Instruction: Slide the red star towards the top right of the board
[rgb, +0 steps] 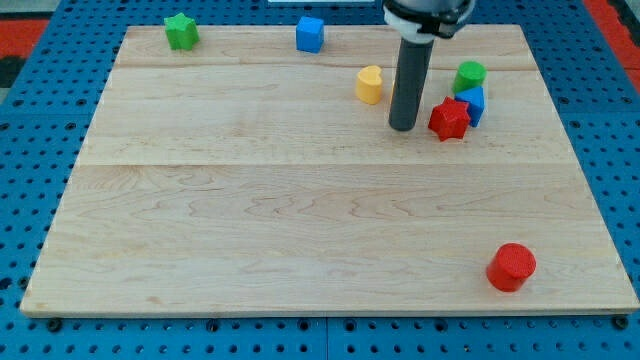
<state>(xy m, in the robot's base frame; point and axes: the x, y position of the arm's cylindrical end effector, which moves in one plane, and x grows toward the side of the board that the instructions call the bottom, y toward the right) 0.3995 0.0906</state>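
- Nearest the view's bottom, over on the right: a red cylinder (511, 267) sitting alone on the counter (300, 220), well apart from everything else.
- The middle of the wooden counter is plain boards, lying on a blue pegboard (20, 180) with red showing at the view's top corners.
- Further up on the right is my tip (403, 127), the bottom end of a dark rod hanging down from the arm at the view's top. No jaws on this rig, so there's nothing spread or pinching to report (it's just a rod).
- The red star (449, 119) is just to the right of my tip, close, though I can't tell if they touch.
- A blue block (472, 104) is jammed right against the star's upper right side (shape is hard to make out, it's partly hidden).
- A green block (469, 75) sits just above the blue one, apparently touching it.
- A yellow block (369, 84) is up-left of my tip, near but apart.
- Farthest back, along the top edge: a blue cube (310, 34) near the middle, and a green star (181, 31) toward the left.
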